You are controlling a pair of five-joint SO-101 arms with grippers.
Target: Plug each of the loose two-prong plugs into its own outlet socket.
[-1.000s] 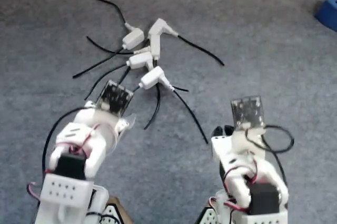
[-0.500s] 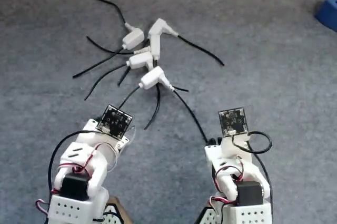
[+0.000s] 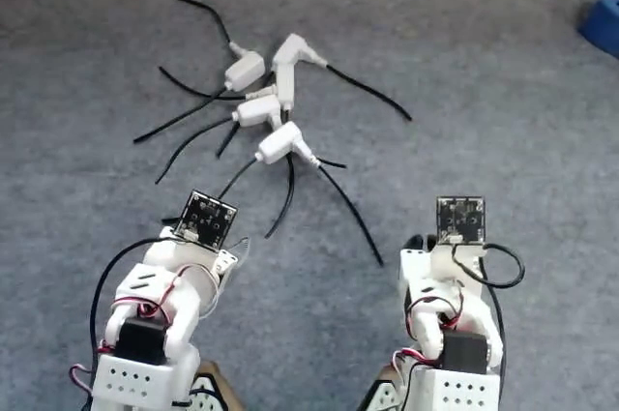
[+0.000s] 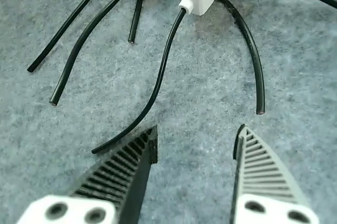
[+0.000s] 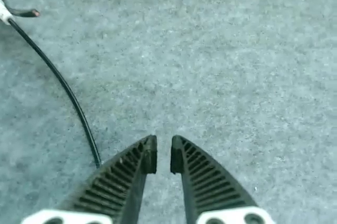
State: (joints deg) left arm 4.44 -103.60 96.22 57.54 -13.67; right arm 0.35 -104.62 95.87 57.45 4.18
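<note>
Over the whole table, grey carpet-like cloth (image 3: 503,121): matt, fuzzy, a short rough nap with darker flecks. On it, white moulded-plastic plug and socket bodies (image 3: 276,145), smooth with a soft satin sheen. Trailing from them, thin black cords (image 4: 159,79) in smooth rubbery sheathing, faintly glossy, with dull coppery cores at the cut ends. On the left gripper (image 4: 197,132), dark grey plastic fingers (image 4: 124,168), matt, ribbed with fine diagonal ridges, set in smooth white plastic bases. Same ribbed matt plastic on the right gripper (image 5: 163,147). Arm shells (image 3: 155,300) of white plastic, smooth and semi-gloss. On the wrists, small dark circuit boards (image 3: 209,218), hard and slightly shiny.
</note>
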